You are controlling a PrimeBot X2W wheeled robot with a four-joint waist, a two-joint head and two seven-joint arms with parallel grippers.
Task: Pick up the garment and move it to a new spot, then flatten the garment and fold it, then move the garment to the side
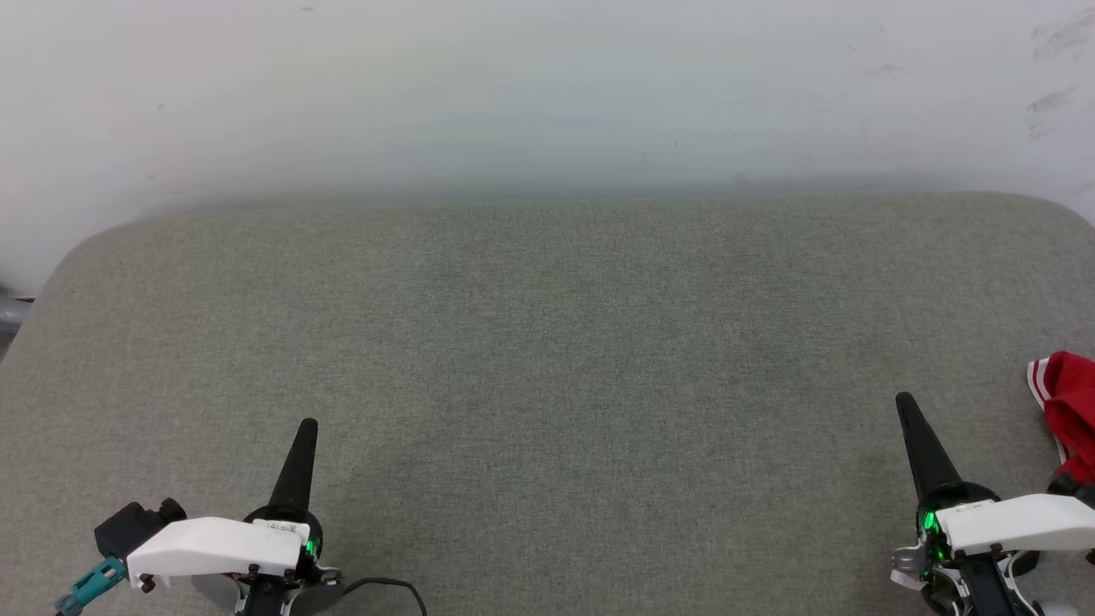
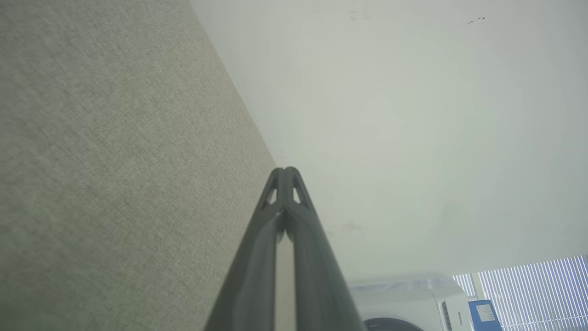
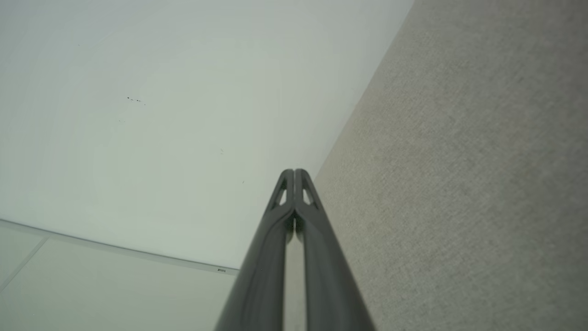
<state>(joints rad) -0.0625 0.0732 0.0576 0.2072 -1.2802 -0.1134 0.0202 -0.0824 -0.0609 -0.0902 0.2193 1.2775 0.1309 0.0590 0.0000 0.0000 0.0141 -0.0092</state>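
A bunched piece of the red garment (image 1: 1071, 411) with red-and-white striped trim shows at the right edge of the head view, lying on the grey-green fabric surface (image 1: 547, 359); the rest of it is cut off by the frame. My right gripper (image 1: 902, 400) is shut and empty, a short way to the left of the garment and apart from it. My left gripper (image 1: 309, 424) rests at the lower left, shut and empty. The left wrist view shows my left gripper (image 2: 285, 170) with tips pressed together, and the right wrist view shows my right gripper (image 3: 294, 171) the same.
A pale wall (image 1: 547, 94) rises behind the padded surface, whose far corners are rounded. A white appliance (image 2: 413, 301) and window blinds (image 2: 533, 289) appear in the left wrist view beyond the surface's edge.
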